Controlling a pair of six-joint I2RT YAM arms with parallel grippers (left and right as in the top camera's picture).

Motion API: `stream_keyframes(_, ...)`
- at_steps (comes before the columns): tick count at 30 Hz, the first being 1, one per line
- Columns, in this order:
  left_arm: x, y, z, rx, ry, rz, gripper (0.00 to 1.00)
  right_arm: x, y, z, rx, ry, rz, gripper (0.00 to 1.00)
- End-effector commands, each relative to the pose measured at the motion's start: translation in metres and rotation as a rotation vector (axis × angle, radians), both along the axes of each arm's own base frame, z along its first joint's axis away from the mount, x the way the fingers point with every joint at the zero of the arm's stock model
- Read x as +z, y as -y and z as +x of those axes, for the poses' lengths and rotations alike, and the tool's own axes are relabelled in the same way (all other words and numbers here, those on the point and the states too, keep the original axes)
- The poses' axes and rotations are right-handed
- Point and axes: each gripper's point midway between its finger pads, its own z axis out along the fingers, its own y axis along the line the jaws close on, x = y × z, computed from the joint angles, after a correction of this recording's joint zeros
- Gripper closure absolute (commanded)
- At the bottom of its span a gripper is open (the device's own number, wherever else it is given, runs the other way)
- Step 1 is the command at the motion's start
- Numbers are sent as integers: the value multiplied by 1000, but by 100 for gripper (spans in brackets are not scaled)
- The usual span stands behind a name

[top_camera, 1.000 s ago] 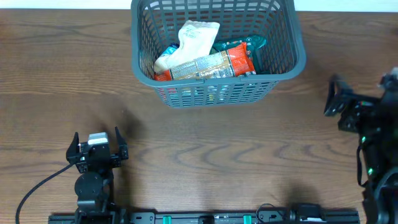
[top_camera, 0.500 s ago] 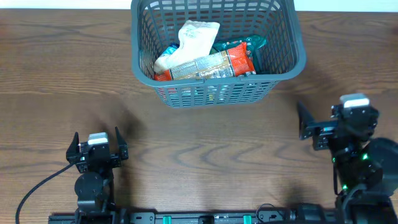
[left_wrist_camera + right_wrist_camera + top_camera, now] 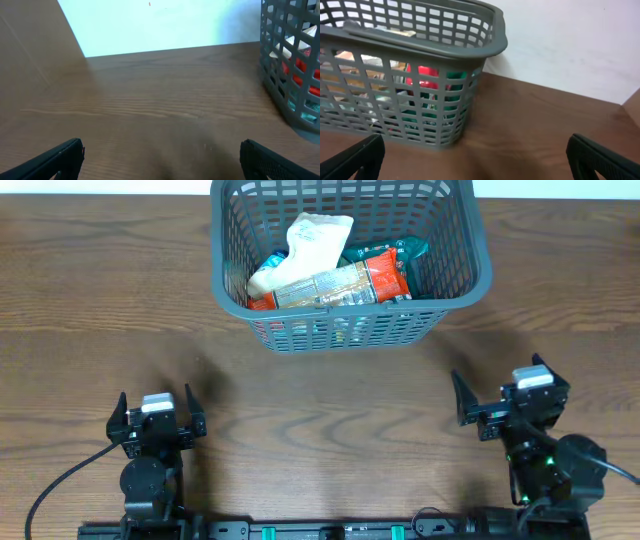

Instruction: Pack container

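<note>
Overhead, container (image 3: 483,265) holding packets (image 3: 320,270), left gripper (image 3: 156,393), right gripper (image 3: 497,372) both spread wide, empty, robot-side of container

Container (image 3: 350,308) sits on the desk (image 3: 320,420) at the far edge, roughly centre. Inside it, one packet (image 3: 318,235) lies on top toward the far left, overlapping a long packet (image 3: 340,285) that lies crosswise along the near wall, with a third packet (image 3: 405,250) behind that at the right. Left end effector (image 3: 156,402) is over the near left of the desk and right end effector (image 3: 498,385) over the near right, both well apart from the container.
</note>
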Motion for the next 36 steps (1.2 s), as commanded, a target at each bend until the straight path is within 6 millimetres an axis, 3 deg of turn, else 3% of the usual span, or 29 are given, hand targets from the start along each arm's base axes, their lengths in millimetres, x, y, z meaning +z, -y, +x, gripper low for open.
stream_keyframes(1, -13, 1, 0, -6, -30, 13, 1, -10, -4, -2, 24, 16, -3, 1)
stream_keyframes(18, -13, 1, 0, -5, -30, 13, 1, -69, -4, -2, 28, 20, -27, 1)
stream_keyframes(36, -13, 1, 0, -6, -30, 13, 1, -76, -4, 2, 45, 43, -121, 1)
